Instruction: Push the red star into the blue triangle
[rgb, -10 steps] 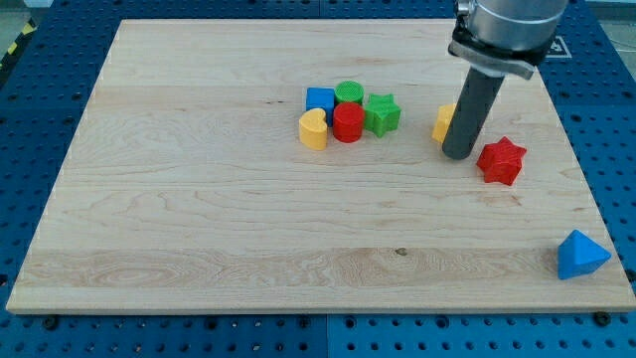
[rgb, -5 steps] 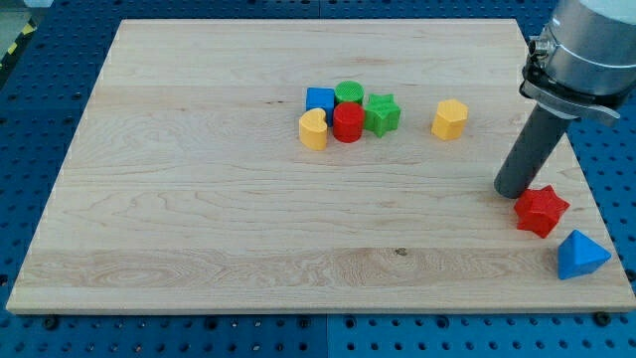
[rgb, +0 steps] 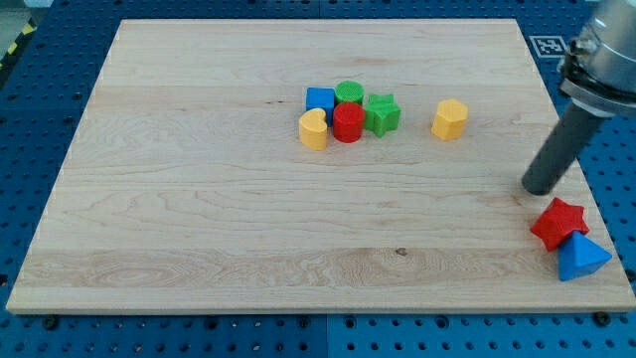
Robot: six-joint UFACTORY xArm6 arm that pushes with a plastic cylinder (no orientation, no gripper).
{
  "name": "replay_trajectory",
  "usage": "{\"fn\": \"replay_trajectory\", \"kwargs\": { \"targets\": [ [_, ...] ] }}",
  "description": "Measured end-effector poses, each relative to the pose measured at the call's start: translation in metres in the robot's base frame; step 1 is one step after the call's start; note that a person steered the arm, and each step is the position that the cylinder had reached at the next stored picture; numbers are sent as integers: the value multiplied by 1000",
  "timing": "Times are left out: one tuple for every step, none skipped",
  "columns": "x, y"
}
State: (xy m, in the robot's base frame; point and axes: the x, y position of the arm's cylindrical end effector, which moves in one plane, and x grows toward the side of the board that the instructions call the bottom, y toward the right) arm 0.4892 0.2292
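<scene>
The red star (rgb: pixel 558 223) lies near the board's bottom right corner and touches the blue triangle (rgb: pixel 579 257), which sits just below and right of it at the board's edge. My tip (rgb: pixel 539 189) rests on the board a little above and left of the red star, with a small gap between them.
A cluster in the upper middle holds a blue block (rgb: pixel 320 99), a green cylinder (rgb: pixel 349 93), a green star (rgb: pixel 382 113), a red cylinder (rgb: pixel 347 123) and a yellow heart (rgb: pixel 313 130). A yellow hexagon (rgb: pixel 449 118) stands alone to their right. The board's right edge (rgb: pixel 586 189) is close.
My tip moved down and right, pushing the red star from beside the yellow hexagon to the blue triangle. The tip has now drawn back slightly from the star.
</scene>
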Motion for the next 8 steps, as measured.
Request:
{"fn": "replay_trajectory", "kwargs": {
  "targets": [
    [2,-1],
    [17,-1],
    [31,2],
    [31,7],
    [30,7],
    [2,-25],
    [-5,-62],
    [-6,-128]
  ]
}}
